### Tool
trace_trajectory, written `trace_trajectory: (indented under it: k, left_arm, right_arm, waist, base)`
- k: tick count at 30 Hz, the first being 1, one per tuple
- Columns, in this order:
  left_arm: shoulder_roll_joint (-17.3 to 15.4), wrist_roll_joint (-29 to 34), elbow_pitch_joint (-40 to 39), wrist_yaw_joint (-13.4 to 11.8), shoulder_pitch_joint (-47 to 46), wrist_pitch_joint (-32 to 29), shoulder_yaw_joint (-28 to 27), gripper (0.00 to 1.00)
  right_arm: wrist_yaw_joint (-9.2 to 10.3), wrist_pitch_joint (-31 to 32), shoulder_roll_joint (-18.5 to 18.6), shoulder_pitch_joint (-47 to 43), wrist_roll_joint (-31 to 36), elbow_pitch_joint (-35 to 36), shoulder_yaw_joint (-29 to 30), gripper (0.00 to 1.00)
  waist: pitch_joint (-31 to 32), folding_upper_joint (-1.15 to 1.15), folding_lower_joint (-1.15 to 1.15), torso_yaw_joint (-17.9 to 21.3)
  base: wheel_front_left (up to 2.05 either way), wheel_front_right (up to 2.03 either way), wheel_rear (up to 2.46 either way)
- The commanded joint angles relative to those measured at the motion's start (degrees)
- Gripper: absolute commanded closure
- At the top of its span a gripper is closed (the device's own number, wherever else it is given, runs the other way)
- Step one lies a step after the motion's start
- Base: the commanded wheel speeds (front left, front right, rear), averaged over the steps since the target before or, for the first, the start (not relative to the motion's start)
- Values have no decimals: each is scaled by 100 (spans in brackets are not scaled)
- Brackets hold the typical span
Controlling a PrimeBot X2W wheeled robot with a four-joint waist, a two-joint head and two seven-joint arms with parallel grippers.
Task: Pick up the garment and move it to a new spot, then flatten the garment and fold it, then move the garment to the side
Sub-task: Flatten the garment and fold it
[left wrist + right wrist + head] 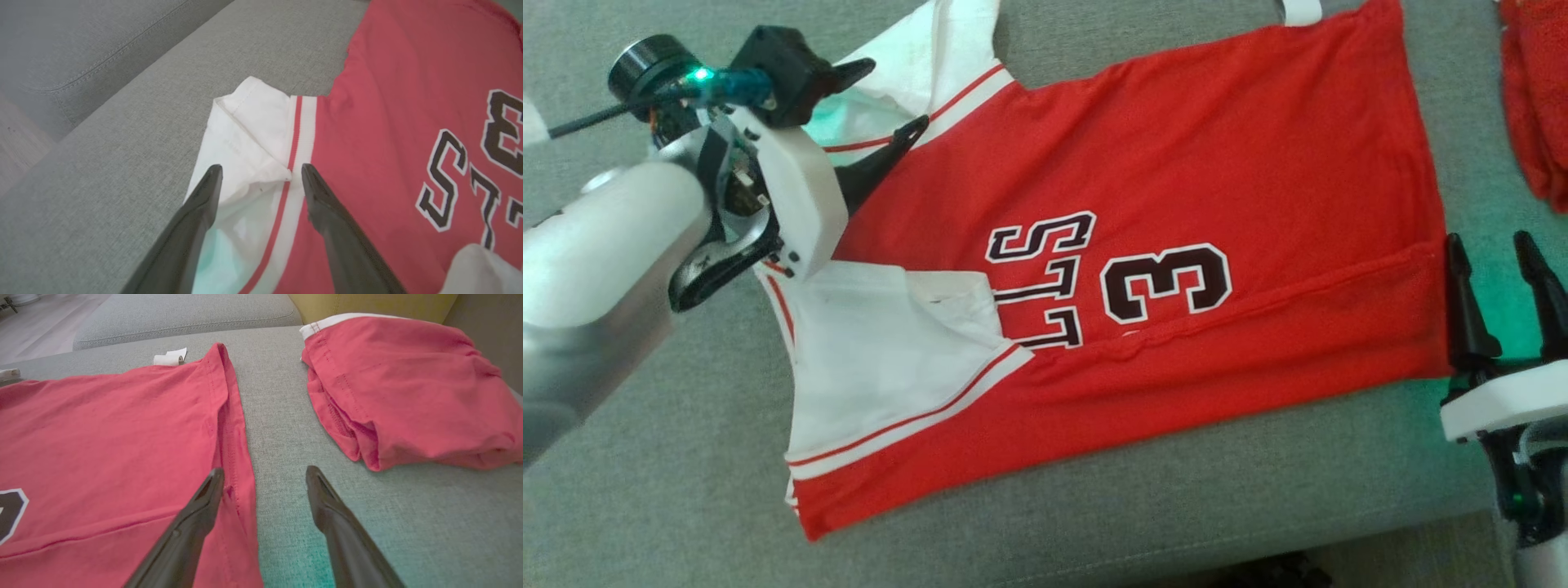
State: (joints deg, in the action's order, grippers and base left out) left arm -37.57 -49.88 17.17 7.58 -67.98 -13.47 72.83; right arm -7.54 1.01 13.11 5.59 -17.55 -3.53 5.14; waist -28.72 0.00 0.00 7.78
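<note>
A home living room is suggested. The surface in use is the seat of a grey fabric sofa [686,490] with a coarse weave, and a padded cushion [81,49] with a stitched seam is seen along its edge. A pale wood-look floor [41,326] is visible beyond it, and yellow upholstery [367,304] at the far end. A red sports jersey [1217,163] is spread on the seat, and a folded red garment [408,388] is laid beside it.
</note>
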Motion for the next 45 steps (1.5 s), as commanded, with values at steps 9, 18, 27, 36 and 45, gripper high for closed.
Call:
trace_trajectory:
  k: [9,18,27,36,45]
  left_arm:
    - [-294,516,-132,-9,-475,-238,11,0]
    - [-340,392,-217,-9,-443,-406,44,29]
    - [-338,443,-391,-9,-551,-198,50,100]
    - [-485,664,-319,-9,-924,327,51,100]
    - [-296,670,49,-9,-1136,672,51,100]
  right_arm:
    - [5,-147,-18,57,-71,-12,-211,0]
    - [5,-192,20,117,-142,-55,-171,0]
    - [5,-163,64,203,-153,-46,-185,0]
    - [5,615,654,1476,-670,-264,-735,0]
    - [5,1629,1068,3058,-1534,-1505,-1581,0]
  waist:
    - [-52,0,0,155]
    - [-114,0,0,165]
    - [-112,0,0,91]
    - [-74,0,0,31]
    - [-86,0,0,-168]
  base:
    - [0,0,0]
    - [0,0,0]
    - [0,0,0]
    - [0,0,0]
    - [0,0,0]
